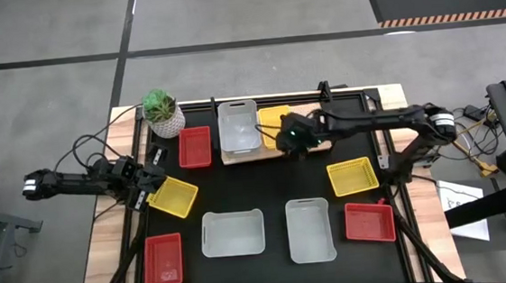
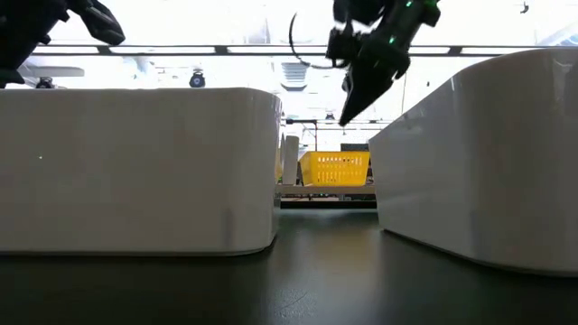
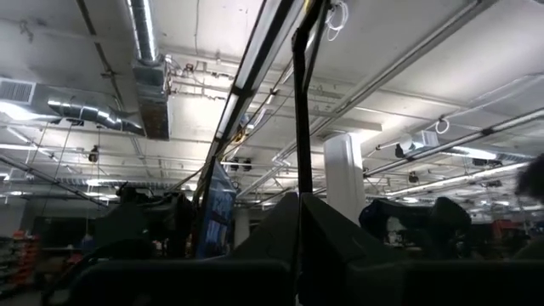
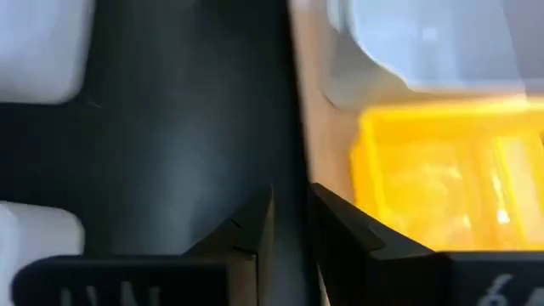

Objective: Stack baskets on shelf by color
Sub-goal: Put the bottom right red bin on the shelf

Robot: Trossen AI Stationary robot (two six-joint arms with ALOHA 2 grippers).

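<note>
On the wood-grain shelf [image 1: 252, 153], a mesh-walled yellow basket [image 1: 273, 118]; right tool [image 1: 295, 142] slightly parted.

A shelf [image 1: 272, 151] lies at the back middle of a table mat [image 1: 267, 199]. Two baskets sit on the shelf side by side: one basket [image 1: 238, 126] on its left part, another basket [image 1: 274, 122] touching it on the right. The right gripper [image 1: 294, 139] hangs over the shelf beside that second basket. Left of the shelf lies a basket [image 1: 195, 147], and further left a potted plant [image 1: 163, 112]. In front of the shelf, two baskets [image 1: 233, 232] [image 1: 311, 230] lie side by side. Right of the shelf lies a basket [image 1: 353, 176], with another [image 1: 370, 222] in front of it. Well left of the shelf, the left gripper [image 1: 148, 188] is at a basket [image 1: 174, 196]; another basket [image 1: 164, 260] lies in front.
</note>
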